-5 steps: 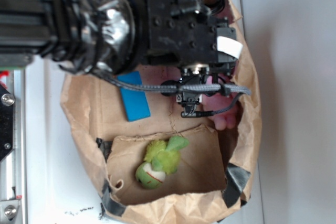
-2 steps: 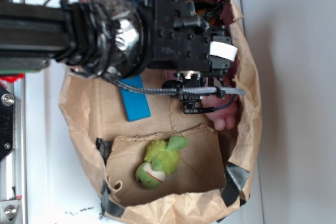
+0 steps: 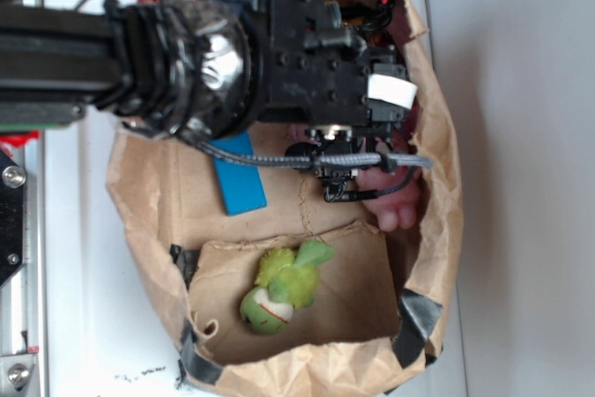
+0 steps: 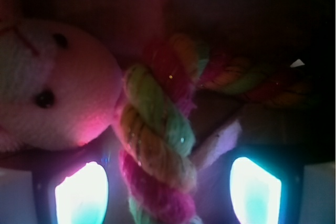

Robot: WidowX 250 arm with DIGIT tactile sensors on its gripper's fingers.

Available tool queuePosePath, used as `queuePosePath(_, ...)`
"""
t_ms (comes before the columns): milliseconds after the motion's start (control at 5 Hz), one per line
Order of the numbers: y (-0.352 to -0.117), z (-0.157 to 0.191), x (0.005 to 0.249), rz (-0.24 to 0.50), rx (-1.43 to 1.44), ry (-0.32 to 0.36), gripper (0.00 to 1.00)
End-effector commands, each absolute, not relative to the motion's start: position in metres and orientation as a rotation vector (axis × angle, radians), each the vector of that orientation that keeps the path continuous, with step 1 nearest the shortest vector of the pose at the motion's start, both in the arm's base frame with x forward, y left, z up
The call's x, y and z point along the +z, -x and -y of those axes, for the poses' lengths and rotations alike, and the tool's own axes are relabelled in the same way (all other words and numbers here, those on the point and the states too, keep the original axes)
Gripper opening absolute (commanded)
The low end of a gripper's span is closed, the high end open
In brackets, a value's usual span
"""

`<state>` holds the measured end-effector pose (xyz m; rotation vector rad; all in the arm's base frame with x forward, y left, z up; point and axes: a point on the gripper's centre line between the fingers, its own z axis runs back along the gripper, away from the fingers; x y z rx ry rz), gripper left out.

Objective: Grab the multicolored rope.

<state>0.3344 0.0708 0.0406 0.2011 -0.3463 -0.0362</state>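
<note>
Exterior view: one brown paper bag on white tabletop, black arm over its upper part. Inside: one blue flat block near bag's left wall, one green fuzzy plush toy by lower edge, pink plush partly visible at right wall. Rope hidden here.

Wrist view: one multicolored rope, twisted, running up centre between jaws, which stand wide apart, gripping nothing. Pink plush face just left of rope, touching it. Blue block, green toy not seen.

White tabletop, pale grey wall at right, metal rail at left, soft daylight
</note>
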Motion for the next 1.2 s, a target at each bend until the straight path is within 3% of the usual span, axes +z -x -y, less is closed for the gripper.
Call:
queuePosePath(0, -0.333, -0.070, 0.048, 0.355, -0.033, -0.191, 0.00)
queuePosePath(600, -0.325, -0.073, 0.058, 0.363, -0.022, -0.175, 0.00)
queuePosePath(1000, -0.302, -0.069, 0.094, 0.346, -0.058, -0.119, 0.00)
